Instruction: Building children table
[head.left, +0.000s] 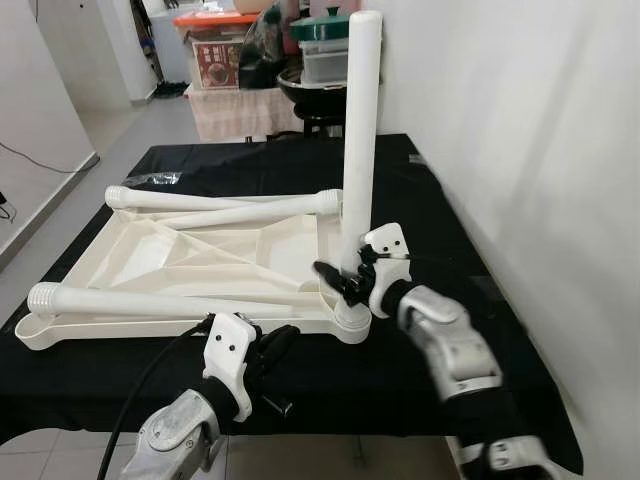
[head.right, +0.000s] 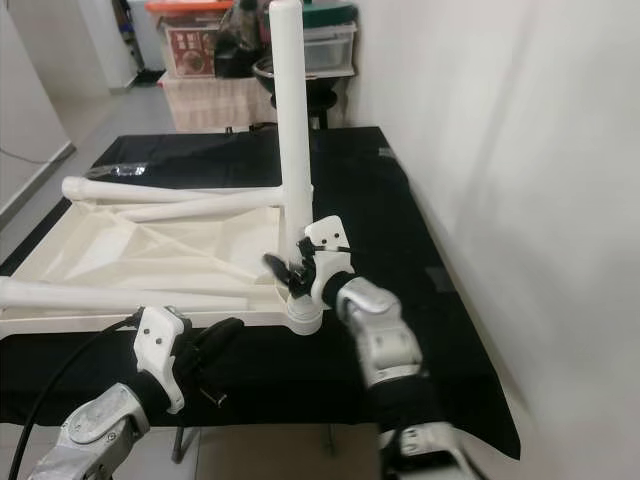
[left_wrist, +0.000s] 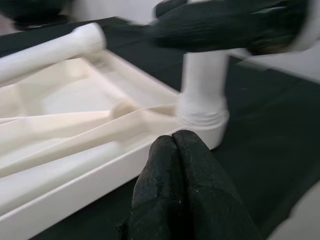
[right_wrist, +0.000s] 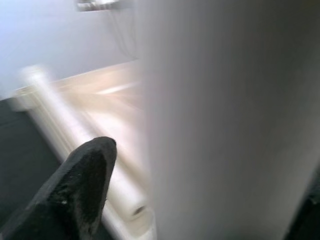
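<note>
Tabletop (head.left: 200, 250) first: the white children's table panel lies upside down on the black-draped counter (head.left: 470, 260), its ribbed underside facing up. Three loose legs (head.left: 215, 205) lie across it, two near the far edge and one along the near edge. Just in front of that near edge hovers the left claw (head.left: 272, 352), its black fingers pressed together and holding nothing. Further right, the upright leg (head.left: 358, 150) stands in the panel's near right corner socket (head.left: 351, 320). The right claw (head.left: 345, 282) is open around this leg low down, just above the socket. The step in hand looks like seating or screwing that leg home. To do it well, keep the leg plumb, turn without tilting, and let the left claw steady the panel edge so it cannot slide.
</note>
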